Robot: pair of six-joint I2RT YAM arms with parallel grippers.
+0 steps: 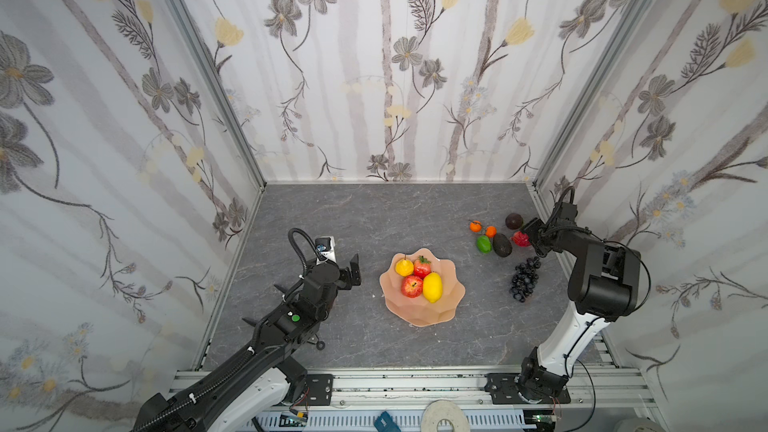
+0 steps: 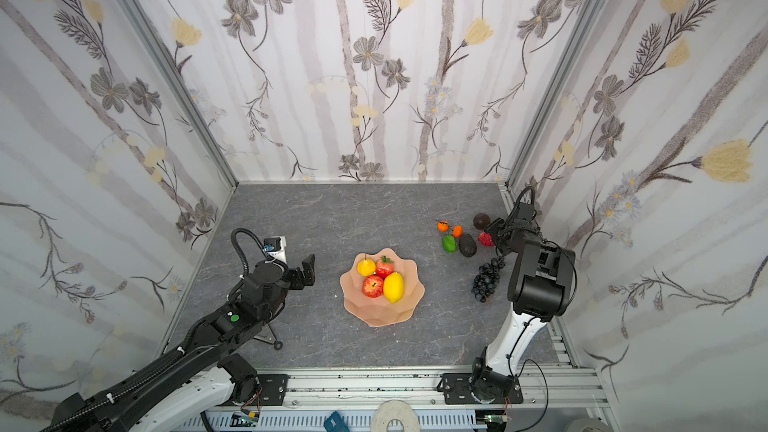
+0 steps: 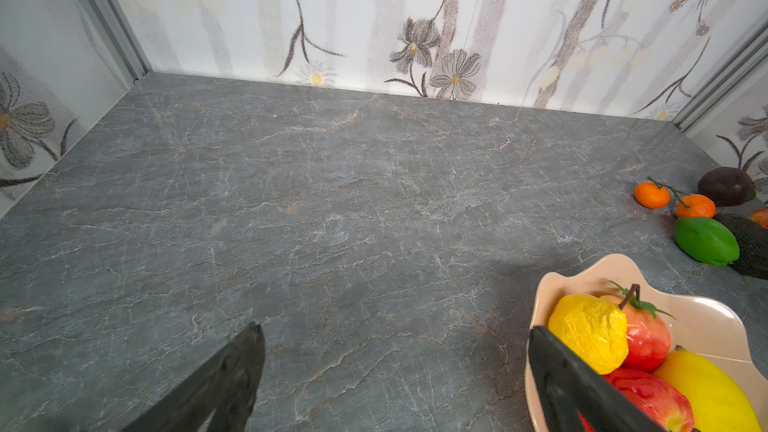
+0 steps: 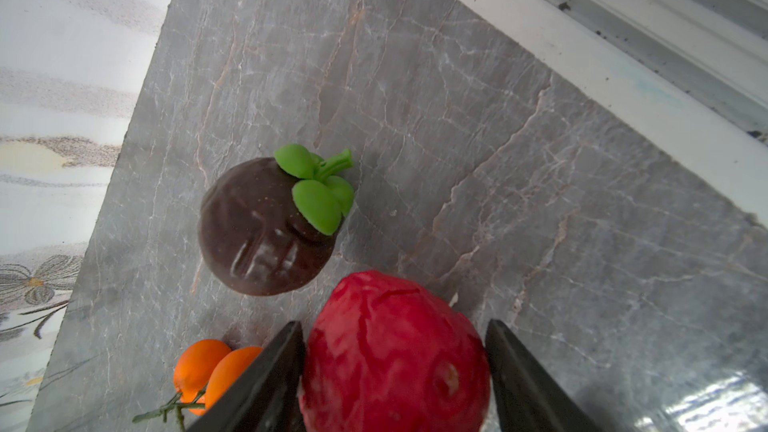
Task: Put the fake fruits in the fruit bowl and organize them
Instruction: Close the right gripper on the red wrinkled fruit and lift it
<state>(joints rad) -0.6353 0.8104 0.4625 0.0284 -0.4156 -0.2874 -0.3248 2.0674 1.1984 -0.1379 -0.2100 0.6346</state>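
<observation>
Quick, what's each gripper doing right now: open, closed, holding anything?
Left gripper: open, empty, beside the fruit bowl.
Right gripper: jaws straddle the red fruit; cannot tell whether they grip it.

The scalloped peach bowl (image 1: 452, 286) sat in the middle, holding a pear (image 1: 404, 266), a leafy apple (image 1: 422, 267), an apple (image 1: 412, 285) and a lemon (image 1: 432, 287). Off to the right lay two oranges (image 1: 476, 226), a lime (image 1: 483, 243), an avocado (image 1: 502, 244), a dark round fruit (image 1: 514, 221), a red fruit (image 1: 520, 238) and grapes (image 1: 524, 278).
</observation>
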